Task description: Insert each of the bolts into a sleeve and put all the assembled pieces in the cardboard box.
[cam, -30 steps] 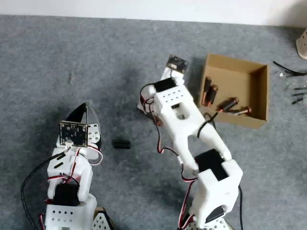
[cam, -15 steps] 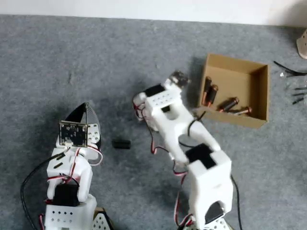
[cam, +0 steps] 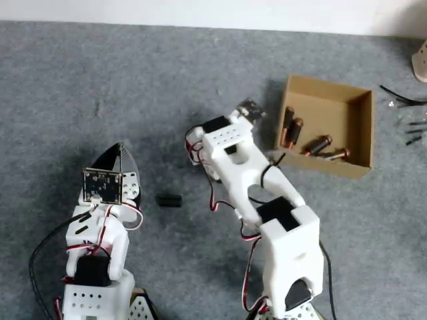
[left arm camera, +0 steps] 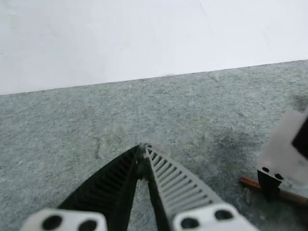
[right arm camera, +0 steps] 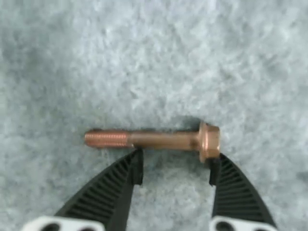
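Observation:
A copper bolt (right arm camera: 153, 140) lies flat on the grey carpet. My right gripper (right arm camera: 175, 168) is open just short of it, one fingertip near the threads and the other by the head. From above, the right arm (cam: 230, 143) covers that spot, left of the cardboard box (cam: 320, 165). Several assembled pieces (cam: 289, 127) lie in the box. A black sleeve (cam: 169, 199) rests on the carpet between the arms. My left gripper (cam: 121, 152) is shut and empty, left of the sleeve. The left wrist view has its closed tips (left arm camera: 143, 150) and the bolt's threaded end (left arm camera: 250, 182) beneath the right arm.
Thin black wires and small loose parts (cam: 407, 113) lie on the carpet right of the box. A pale object (cam: 420, 60) sits at the far right edge. A white wall (cam: 200, 12) borders the carpet at the back. Open carpet stretches to the far left.
The right arm lowered its gripper to the carpet, and its wrist turned. The left arm and the sleeve stayed put.

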Controlling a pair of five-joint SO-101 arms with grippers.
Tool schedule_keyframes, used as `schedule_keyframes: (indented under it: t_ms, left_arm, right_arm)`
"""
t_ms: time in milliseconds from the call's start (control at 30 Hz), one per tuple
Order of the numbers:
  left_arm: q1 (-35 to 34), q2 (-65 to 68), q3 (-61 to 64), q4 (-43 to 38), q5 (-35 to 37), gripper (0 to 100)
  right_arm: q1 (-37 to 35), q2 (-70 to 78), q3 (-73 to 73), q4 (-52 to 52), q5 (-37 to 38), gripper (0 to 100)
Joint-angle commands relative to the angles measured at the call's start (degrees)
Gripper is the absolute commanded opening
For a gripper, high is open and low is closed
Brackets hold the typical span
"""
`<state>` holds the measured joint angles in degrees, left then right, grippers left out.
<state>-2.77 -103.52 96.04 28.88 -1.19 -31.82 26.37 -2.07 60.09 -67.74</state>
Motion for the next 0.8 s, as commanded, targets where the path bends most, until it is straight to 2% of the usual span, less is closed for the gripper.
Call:
schedule_keyframes:
  t_ms: [0, 233, 767]
  left_arm:
    - [0.31, 0.31, 1.10, -1.49, -0.18, 1]
    - [0.31, 0.31, 1.10, -1.49, -0.18, 1]
    - [1.54, 0.31, 1.10, -1.32, -0.35, 1]
  right_arm:
    - [4.00, -2.77, -0.92, -1.10, -0.35, 19.8]
    - [6.81, -3.12, -1.27, 3.91, -0.35, 19.8]
    - [5.93, -2.77, -11.21, 1.45, -0.79, 19.8]
